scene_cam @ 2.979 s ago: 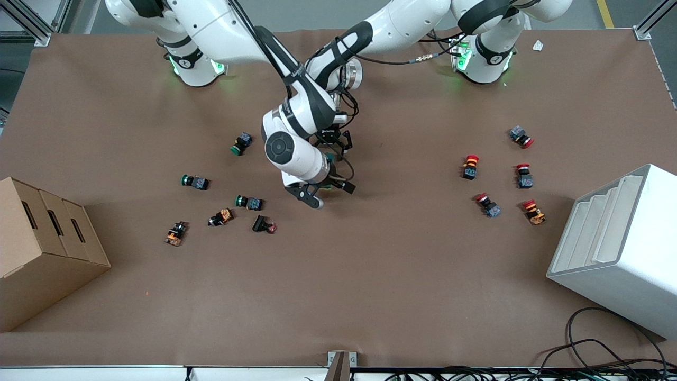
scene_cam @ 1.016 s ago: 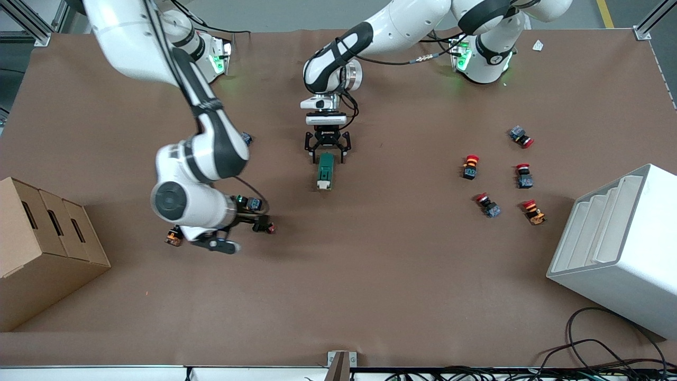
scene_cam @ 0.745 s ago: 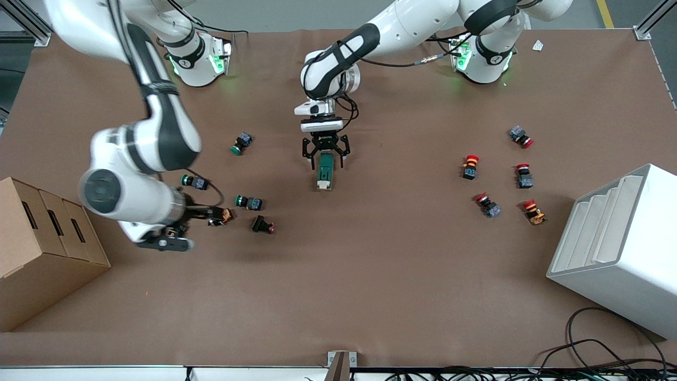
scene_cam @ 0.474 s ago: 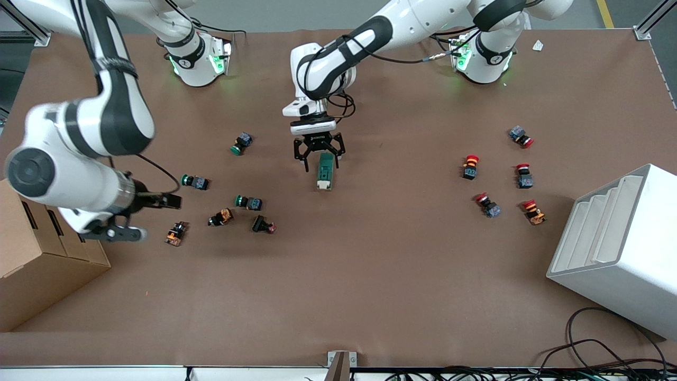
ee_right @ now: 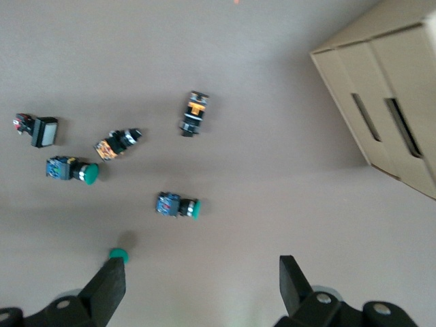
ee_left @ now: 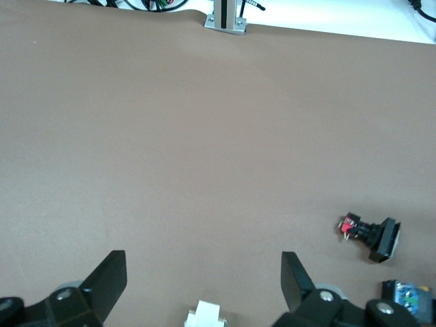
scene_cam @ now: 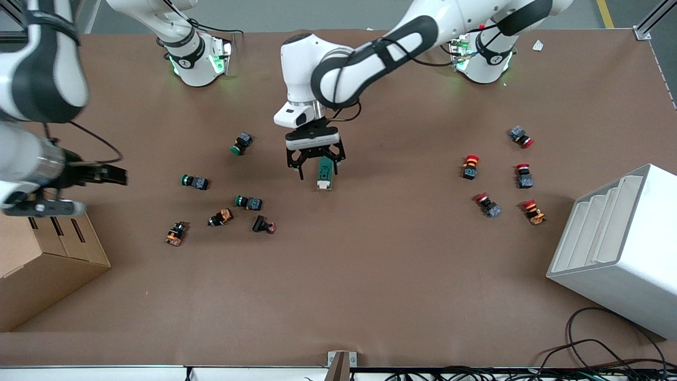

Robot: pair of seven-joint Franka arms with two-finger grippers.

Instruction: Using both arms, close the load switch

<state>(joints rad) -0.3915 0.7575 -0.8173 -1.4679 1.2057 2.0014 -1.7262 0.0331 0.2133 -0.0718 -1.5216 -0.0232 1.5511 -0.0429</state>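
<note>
The load switch [scene_cam: 324, 174] is a dark-green block with a white end, lying on the brown table near the middle. My left gripper [scene_cam: 316, 166] is open and empty over the switch's end that is farther from the front camera. Its fingers [scene_cam: 297, 170] do not touch the switch. In the left wrist view only the switch's white end [ee_left: 202, 316] shows, between the spread fingers of the left gripper [ee_left: 202, 256]. My right gripper [scene_cam: 97, 191] is open and empty, up over the table beside the cardboard box. It also shows in the right wrist view [ee_right: 202, 263].
Green push buttons [scene_cam: 241, 143] [scene_cam: 194, 181] [scene_cam: 248, 201], orange ones [scene_cam: 220, 217] [scene_cam: 175, 233] and a black one [scene_cam: 263, 225] lie toward the right arm's end. Red buttons [scene_cam: 470, 165] [scene_cam: 523, 175] lie toward the left arm's end. A cardboard box [scene_cam: 47, 259] and a white rack [scene_cam: 619, 248] stand at the table's ends.
My right arm has let go at the switch and swung away over the push buttons to the cardboard box. My left gripper has risen and stays over the switch.
</note>
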